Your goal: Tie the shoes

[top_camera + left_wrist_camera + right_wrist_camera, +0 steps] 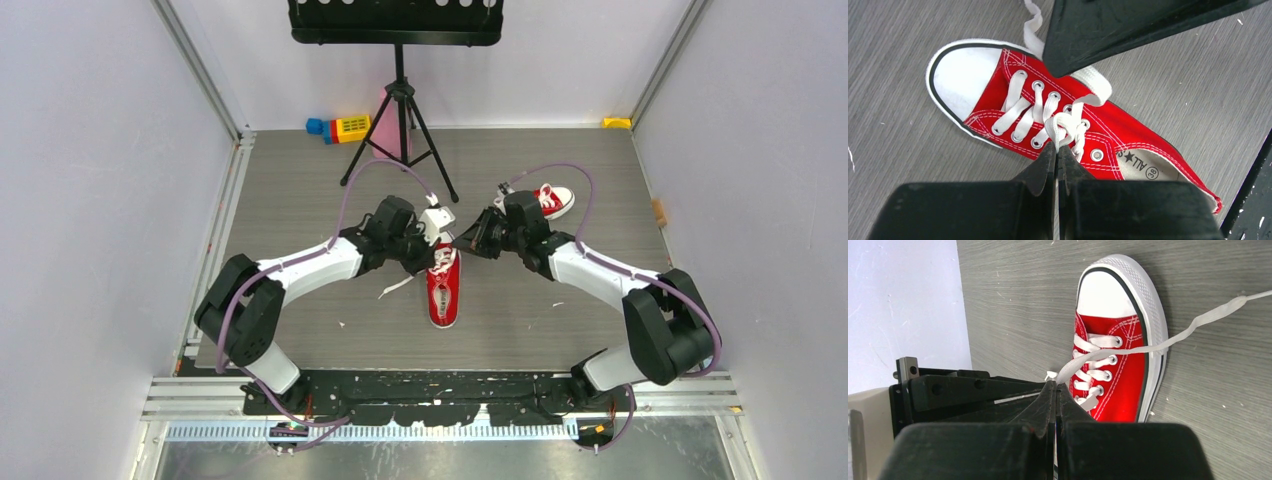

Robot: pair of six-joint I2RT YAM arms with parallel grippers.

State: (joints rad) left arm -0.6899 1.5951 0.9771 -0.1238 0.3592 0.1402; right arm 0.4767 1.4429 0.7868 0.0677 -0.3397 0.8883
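One red shoe (pixel 443 292) lies mid-table with its white toe cap toward the back. The second shoe (pixel 553 200) sits further back, partly hidden behind the right arm. Over the near shoe's lacing my left gripper (pixel 436 243) and right gripper (pixel 468 242) meet. In the left wrist view the left gripper (pixel 1057 148) is shut on a white lace strand (pixel 1064 125) at the knot above the shoe (pixel 1118 130). The right gripper (pixel 1055 385) is shut on a lace (pixel 1158 346) that hangs slack across the shoe (pixel 1120 370).
A black music-stand tripod (pixel 400 130) stands at the back, with coloured blocks (pixel 340 128) beside it and a yellow piece (pixel 617 122) in the far right corner. A loose lace end (pixel 396 288) trails on the table left of the near shoe. Walls close in on both sides.
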